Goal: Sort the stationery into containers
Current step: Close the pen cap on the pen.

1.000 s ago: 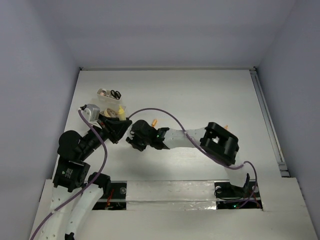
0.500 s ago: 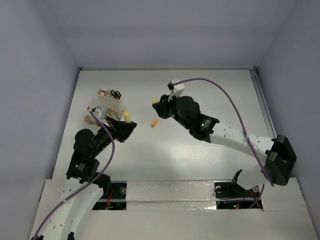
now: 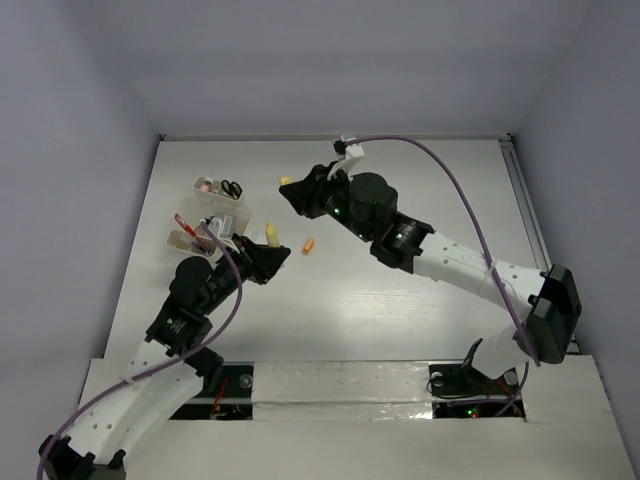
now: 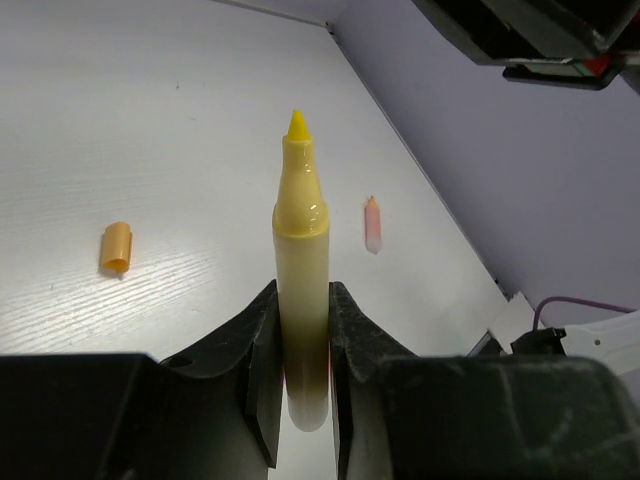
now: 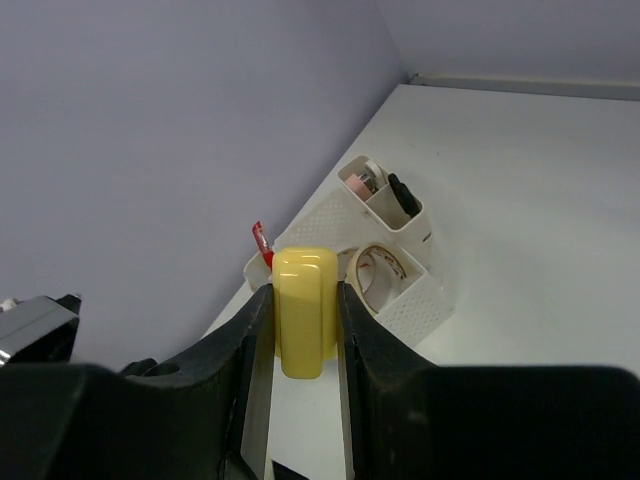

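A whitish plastic box divided into compartments [image 3: 214, 206] stands on the white wood-grain counter [image 3: 400, 320] near its far left corner. In the box are a pair of black-handled scissors [image 3: 231, 187] at the far end, a beige tape roll [image 5: 378, 272] in a middle compartment and a red pen [image 3: 183, 222] sticking up at the near end.

Just right of the box's near end, the left gripper [image 3: 268, 258] is clamped narrowly around the barrel of an uncapped pale yellow highlighter [image 4: 300, 290], whose yellow tip points away from the wrist, above the counter.

A small orange cylindrical cap [image 3: 308, 244] lies loose on the counter, right of the left gripper and apart from the box. In the left wrist view a short pink stick with an orange tip [image 4: 373, 223] lies on the counter beyond the highlighter.

The right gripper [image 3: 290, 190] hangs above the counter right of the box, towards the far edge, pinching a yellow rounded plastic cap [image 5: 303, 310] between its two fingers.
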`<state>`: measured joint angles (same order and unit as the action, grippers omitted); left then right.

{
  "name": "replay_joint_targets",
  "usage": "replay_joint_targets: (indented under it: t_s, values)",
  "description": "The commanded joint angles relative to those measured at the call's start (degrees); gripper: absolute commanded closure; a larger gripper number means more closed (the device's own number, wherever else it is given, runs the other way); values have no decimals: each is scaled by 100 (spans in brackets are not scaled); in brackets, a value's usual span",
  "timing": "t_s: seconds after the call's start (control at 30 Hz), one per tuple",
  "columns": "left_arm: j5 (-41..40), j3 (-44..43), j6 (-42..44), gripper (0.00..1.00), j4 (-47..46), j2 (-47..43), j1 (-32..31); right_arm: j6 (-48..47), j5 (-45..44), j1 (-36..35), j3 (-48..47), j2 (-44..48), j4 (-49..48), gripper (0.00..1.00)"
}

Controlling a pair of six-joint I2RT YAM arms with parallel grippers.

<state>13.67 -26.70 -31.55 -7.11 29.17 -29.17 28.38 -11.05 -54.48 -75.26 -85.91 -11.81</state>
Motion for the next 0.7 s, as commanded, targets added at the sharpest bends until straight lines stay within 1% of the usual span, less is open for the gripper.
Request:
replay_joint_targets:
  t_s: [0.0, 0.13, 0.4, 0.67]
  values:
    - [-269, 16, 96, 100, -598, 202, -168, 116, 296, -80, -470, -154, -269, 100]
    - [-216, -20, 123, 100, -703, 335, -168, 1, 305, -133, -673, -303, -84, 100]
    - [-304, -195, 184, 100, -765, 519, -168, -148, 78, -370, -788, -514, 91, 100]
    - [-330, -318, 246, 100, -765, 546, -168, -289, -117, -423, -814, -620, 162, 100]
